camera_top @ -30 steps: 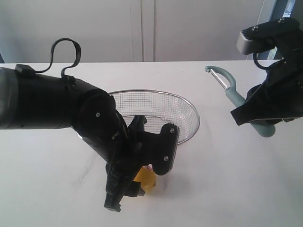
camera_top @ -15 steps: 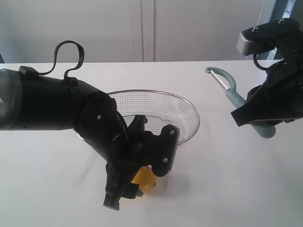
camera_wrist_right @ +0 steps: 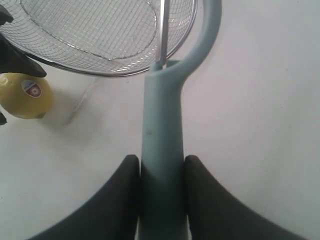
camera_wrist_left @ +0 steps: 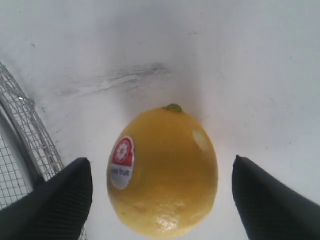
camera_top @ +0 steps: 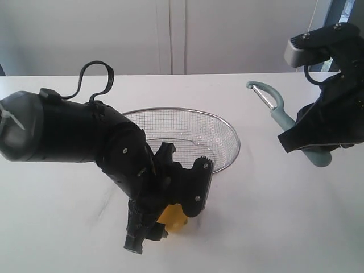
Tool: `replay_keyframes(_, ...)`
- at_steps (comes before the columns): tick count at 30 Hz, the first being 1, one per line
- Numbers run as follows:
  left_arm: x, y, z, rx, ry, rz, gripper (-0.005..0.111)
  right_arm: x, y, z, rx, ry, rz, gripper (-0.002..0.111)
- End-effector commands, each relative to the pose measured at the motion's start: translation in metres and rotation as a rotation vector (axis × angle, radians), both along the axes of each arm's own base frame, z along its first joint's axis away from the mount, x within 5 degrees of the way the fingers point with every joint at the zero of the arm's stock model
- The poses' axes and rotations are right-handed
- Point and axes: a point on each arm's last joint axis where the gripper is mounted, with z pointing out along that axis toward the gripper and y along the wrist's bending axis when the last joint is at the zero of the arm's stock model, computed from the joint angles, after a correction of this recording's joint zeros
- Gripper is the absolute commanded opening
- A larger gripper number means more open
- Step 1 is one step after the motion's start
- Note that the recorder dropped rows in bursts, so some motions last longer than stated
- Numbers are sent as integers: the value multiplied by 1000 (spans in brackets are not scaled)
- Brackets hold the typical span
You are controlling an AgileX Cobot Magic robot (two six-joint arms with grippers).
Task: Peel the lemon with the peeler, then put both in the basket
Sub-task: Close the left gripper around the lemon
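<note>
The yellow lemon (camera_wrist_left: pixel 162 172), with a white-and-red sticker, lies on the white table just in front of the wire basket (camera_top: pixel 227 128). My left gripper (camera_wrist_left: pixel 160 159) is open around it, and a gap shows between the lemon and each finger. From the exterior view the lemon (camera_top: pixel 175 220) is mostly hidden under the left gripper (camera_top: pixel 170 205). At the right, my right gripper (camera_wrist_right: pixel 161 165) is shut on the handle of the pale teal peeler (camera_wrist_right: pixel 162 125). It holds the peeler (camera_top: pixel 278 114) above the table, head pointing toward the basket (camera_wrist_right: pixel 115 70).
The basket's rim (camera_wrist_left: pixel 20 130) runs close beside one left finger. The lemon (camera_wrist_right: pixel 25 95) lies just outside that rim. A white wall stands behind the table.
The left jaws have spread a little wider around the lemon and the left arm has shifted slightly. The lemon stays on the table. The right arm and peeler have not moved.
</note>
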Motion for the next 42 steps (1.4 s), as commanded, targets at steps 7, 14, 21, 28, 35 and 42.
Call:
replay_keyframes(7, 3, -3, -9, 3, 7, 10, 79, -1, -2, 1, 1, -11, 2, 0)
replay_keyframes(14, 11, 1, -12, 0, 7, 39, 79, -1, -2, 1, 1, -11, 2, 0)
replay_keyframes(21, 11, 0, -14, -3, 17, 48, 79, -1, -2, 1, 1, -11, 2, 0)
replay_keyframes(28, 11, -1, -22, 6, 39, 57, 79, -1, -1, 1, 4, -11, 1, 0)
replay_keyframes(35, 11, -3, -25, -7, 44, 78, 79, -1, -1, 1, 4, -11, 1, 0)
replay_keyframes(42, 11, -3, -26, -5, 46, 77, 74, -1, -1, 1, 5, -8, 1, 0)
